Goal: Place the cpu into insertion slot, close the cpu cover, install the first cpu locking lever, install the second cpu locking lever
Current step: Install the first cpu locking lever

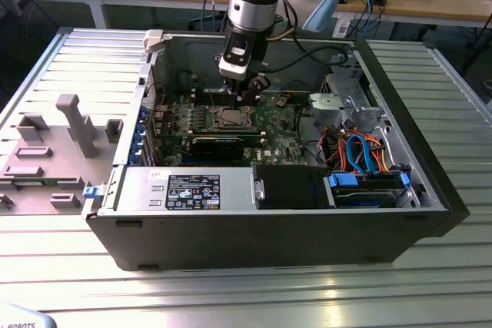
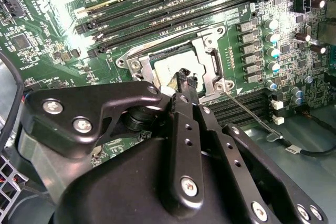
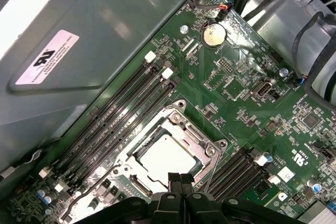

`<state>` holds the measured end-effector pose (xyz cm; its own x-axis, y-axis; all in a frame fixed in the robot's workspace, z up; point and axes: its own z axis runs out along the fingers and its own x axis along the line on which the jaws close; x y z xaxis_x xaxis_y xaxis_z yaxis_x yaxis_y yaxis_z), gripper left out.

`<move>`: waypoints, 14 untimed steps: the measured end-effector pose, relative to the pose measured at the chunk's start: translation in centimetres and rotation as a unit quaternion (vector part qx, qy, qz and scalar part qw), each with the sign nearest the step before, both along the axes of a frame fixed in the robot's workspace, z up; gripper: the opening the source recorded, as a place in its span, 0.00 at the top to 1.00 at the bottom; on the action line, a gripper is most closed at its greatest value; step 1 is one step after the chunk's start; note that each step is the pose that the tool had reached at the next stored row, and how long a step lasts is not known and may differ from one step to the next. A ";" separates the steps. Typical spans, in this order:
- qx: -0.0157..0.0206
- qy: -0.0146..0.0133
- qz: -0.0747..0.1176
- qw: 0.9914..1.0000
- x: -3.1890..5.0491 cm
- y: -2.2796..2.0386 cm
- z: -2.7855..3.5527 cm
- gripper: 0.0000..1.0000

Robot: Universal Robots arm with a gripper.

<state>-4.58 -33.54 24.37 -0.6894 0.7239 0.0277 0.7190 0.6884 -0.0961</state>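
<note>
The cpu [image 3: 167, 154] lies flat in the insertion slot [image 1: 231, 119], its silvery top showing in both wrist views [image 2: 170, 62]. The cpu cover [image 3: 208, 150] lies flat around it, its window framing the chip [image 2: 211, 62]. One thin wire locking lever [image 2: 248, 113] runs out from a socket corner across the green board. Another wire lever [image 3: 89, 195] stretches away on the opposite side. My gripper [image 1: 240, 96] hangs just above the socket's edge. Its black fingers [image 3: 175, 182] are pressed together with nothing between them, the tip [image 2: 185, 76] hovering over the cover's rim.
The open computer case [image 1: 254, 240] lies on a ribbed metal table. Black memory slots [image 3: 121, 108] run beside the socket, close to the case wall [image 3: 105, 30]. Orange and blue cables [image 1: 361, 151] and a drive cage fill the exterior view's right. A grey fixture [image 1: 69, 124] stands outside on that view's left.
</note>
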 end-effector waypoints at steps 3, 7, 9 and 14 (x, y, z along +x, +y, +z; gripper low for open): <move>0.000 0.000 0.001 1.000 0.00 0.00 0.00 0.89; 0.000 0.000 0.003 1.000 0.00 0.00 0.00 0.89; 0.000 0.000 0.004 1.000 0.00 0.00 0.00 0.89; 0.000 0.000 0.008 1.000 0.00 0.00 0.00 0.89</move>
